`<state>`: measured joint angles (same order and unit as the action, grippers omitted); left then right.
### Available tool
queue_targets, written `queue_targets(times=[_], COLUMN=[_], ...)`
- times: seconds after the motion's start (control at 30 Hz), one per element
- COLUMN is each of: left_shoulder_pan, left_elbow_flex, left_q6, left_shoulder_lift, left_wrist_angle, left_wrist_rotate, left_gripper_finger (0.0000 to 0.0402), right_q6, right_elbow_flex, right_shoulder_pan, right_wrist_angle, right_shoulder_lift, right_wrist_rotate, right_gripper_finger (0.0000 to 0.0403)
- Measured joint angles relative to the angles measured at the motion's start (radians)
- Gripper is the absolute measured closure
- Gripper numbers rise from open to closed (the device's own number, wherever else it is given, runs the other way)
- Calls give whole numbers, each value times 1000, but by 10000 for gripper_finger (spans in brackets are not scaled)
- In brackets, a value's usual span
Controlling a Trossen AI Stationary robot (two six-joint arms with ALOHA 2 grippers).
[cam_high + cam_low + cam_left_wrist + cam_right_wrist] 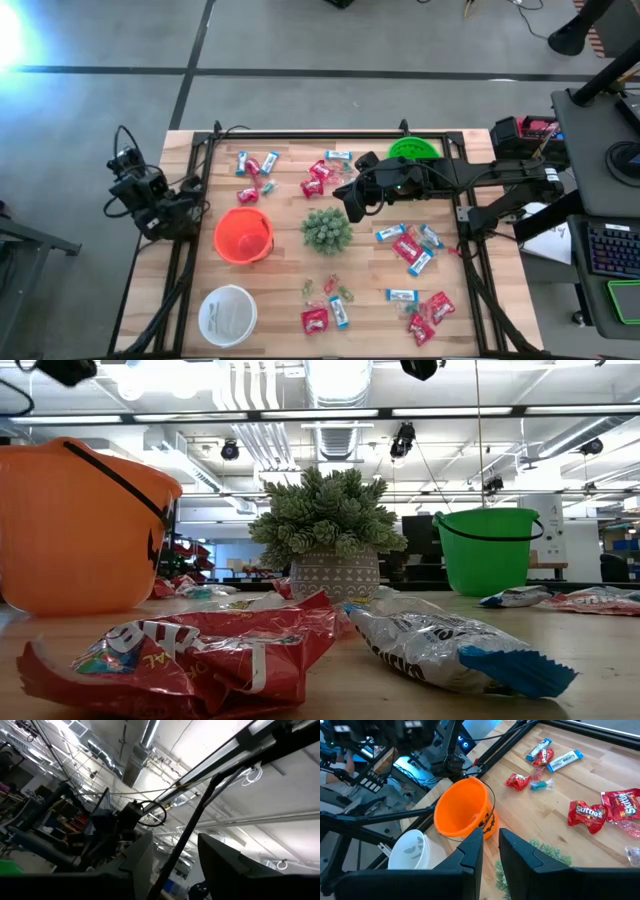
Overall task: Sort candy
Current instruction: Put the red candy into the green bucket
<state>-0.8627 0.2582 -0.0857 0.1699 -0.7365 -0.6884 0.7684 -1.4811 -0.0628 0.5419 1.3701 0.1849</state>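
Candy lies scattered over the wooden table: red packets (318, 178) (587, 814), blue-and-white bars (400, 295) (564, 760) and tiny green and pink pieces (335, 290). An orange bucket (243, 235), a white bucket (227, 315) and a green bucket (412, 150) stand upright on the table. My right gripper (352, 205) (490, 837) hovers above the table just beyond the plant, its fingers a narrow gap apart with nothing between them. My left gripper (172, 867) is folded back at the table's left edge, pointing up at the ceiling, open and empty.
A spiky green plant in a patterned pot (326, 230) (333, 535) stands mid-table, near my right gripper. A black frame (300, 133) runs round the table's edges. More candy lies near the front edge (190, 650) (450, 645) and at the right (412, 250).
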Motion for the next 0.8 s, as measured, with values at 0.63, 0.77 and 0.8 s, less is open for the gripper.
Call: queue_targets(times=[0.63, 0.77, 0.8], left_shoulder_pan=[0, 0, 0], left_elbow_flex=[410, 421, 424], left_q6=[-34, -32, -36], left_shoulder_lift=[273, 294, 290], left_wrist_angle=[664, 738, 763], left_wrist_rotate=[62, 107, 100], left_gripper_finger=[263, 263, 263], right_q6=[-13, -13, -13], right_elbow_flex=[0, 0, 0], right_shoulder_pan=[0, 0, 0], right_wrist_angle=[0, 1, 1], right_shoulder_lift=[0, 0, 0], right_wrist_rotate=[-1, 0, 5], right_gripper_finger=[349, 349, 349])
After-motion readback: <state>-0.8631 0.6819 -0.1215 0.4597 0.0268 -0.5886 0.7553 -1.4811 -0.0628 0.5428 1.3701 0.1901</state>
